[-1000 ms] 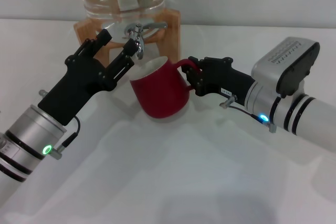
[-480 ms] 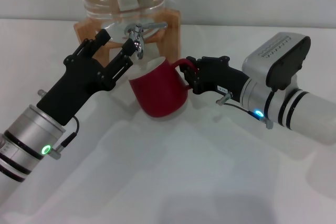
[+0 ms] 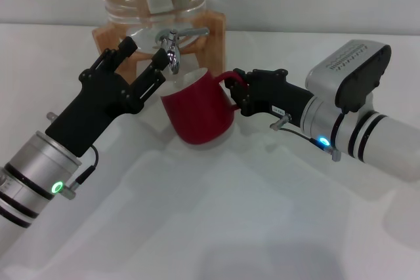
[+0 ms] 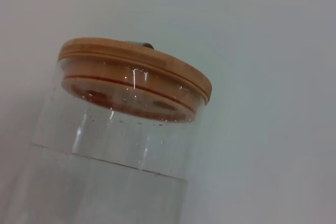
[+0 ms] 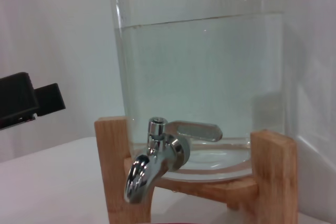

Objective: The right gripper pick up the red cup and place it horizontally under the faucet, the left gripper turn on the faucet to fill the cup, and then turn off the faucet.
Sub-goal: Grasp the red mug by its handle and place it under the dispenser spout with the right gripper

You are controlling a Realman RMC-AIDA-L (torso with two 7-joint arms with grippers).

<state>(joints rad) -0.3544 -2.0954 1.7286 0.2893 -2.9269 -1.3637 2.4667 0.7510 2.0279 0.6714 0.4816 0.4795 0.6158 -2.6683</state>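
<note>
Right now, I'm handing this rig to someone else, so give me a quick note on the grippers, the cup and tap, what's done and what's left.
Right gripper: shut on the handle of the red cup, holding it tilted with its mouth just below the faucet spout.
Left gripper: open, fingers both to the left of the faucet, not yet gripping the lever.
The glass jar on its wooden stand holds water.
Done: cup picked up and brought under the spout.
Left: open the faucet with the left gripper, fill the cup, close the faucet. No water seen flowing yet.
</note>
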